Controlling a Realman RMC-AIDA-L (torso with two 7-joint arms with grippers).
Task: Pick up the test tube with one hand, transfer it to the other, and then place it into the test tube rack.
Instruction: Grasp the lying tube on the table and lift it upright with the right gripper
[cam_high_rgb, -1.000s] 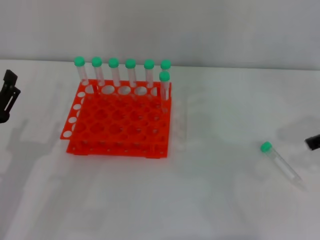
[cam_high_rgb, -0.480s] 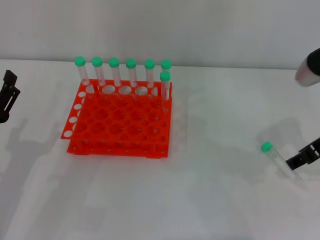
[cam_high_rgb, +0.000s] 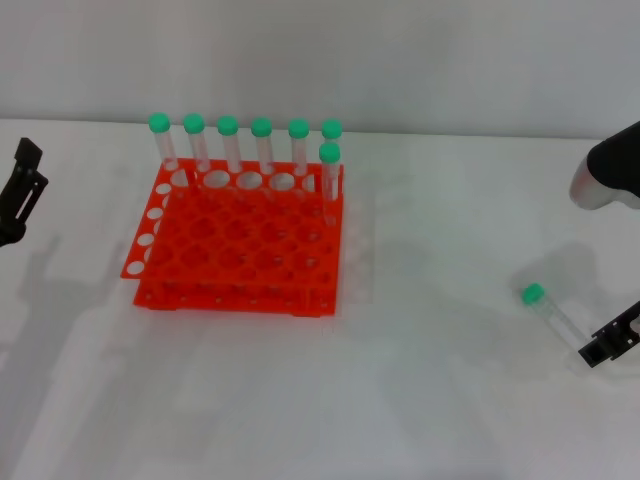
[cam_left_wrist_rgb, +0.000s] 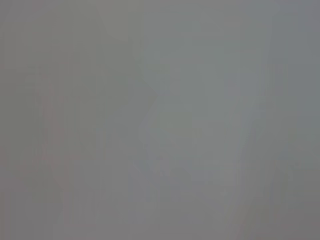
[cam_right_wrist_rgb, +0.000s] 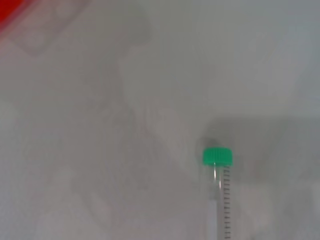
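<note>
The test tube (cam_high_rgb: 548, 313), clear with a green cap, lies on the white table at the right, cap pointing toward the rack. It also shows in the right wrist view (cam_right_wrist_rgb: 219, 190), cap (cam_right_wrist_rgb: 217, 156) farthest from the camera. My right gripper (cam_high_rgb: 612, 344) is low at the right edge, right by the tube's tapered end; its silver arm (cam_high_rgb: 608, 178) hangs above. The orange test tube rack (cam_high_rgb: 240, 245) stands left of centre. My left gripper (cam_high_rgb: 20, 192) is at the far left edge, away from the rack.
Several green-capped tubes (cam_high_rgb: 262, 145) stand upright along the rack's back row and one (cam_high_rgb: 329, 175) in its right column. A corner of the rack (cam_right_wrist_rgb: 10, 7) shows in the right wrist view. The left wrist view shows only blank grey.
My right arm has come in from the right edge and its gripper has dropped beside the tube's tapered end. The tube has stayed in place. The left gripper has barely moved.
</note>
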